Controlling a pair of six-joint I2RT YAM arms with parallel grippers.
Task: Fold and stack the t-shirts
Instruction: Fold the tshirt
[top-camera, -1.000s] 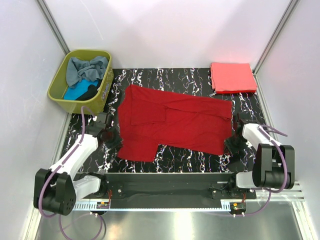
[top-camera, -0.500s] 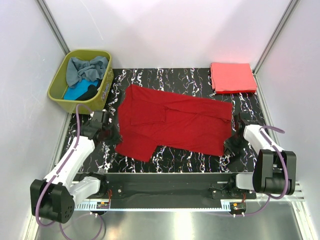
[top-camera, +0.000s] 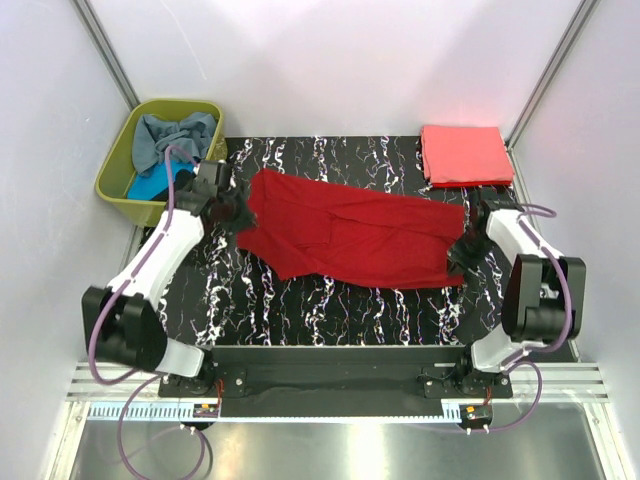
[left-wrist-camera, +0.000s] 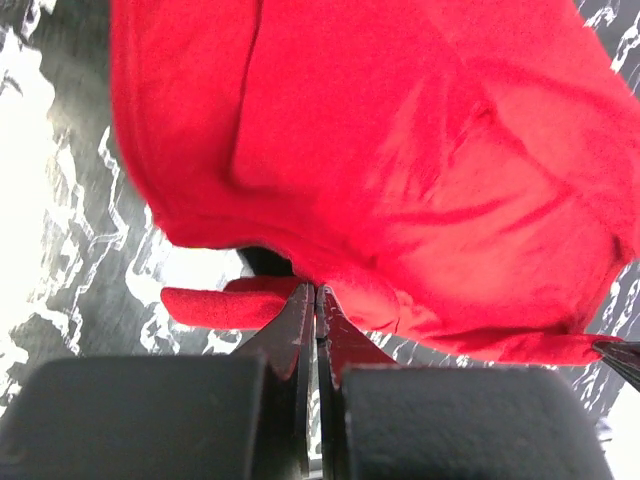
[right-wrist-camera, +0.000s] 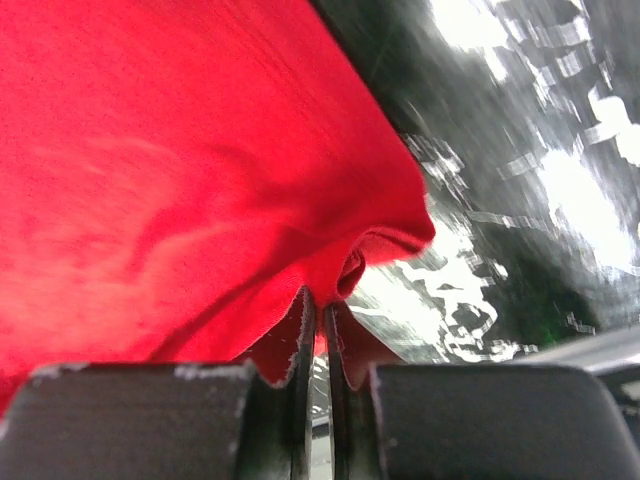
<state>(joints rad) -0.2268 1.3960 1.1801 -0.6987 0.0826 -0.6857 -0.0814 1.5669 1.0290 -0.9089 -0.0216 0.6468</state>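
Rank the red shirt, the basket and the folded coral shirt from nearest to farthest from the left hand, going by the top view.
1. red shirt, pinched by the left hand, mid-table.
2. basket, just behind that hand, far-left corner.
3. coral shirt, folded, far-right corner.

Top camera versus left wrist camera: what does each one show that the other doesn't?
Only the top camera shows the green basket of clothes and the folded pink shirt. Only the left wrist camera shows, close up, the left gripper shut tight on a pinched fold of hem. Both show the red shirt on the black marbled table.
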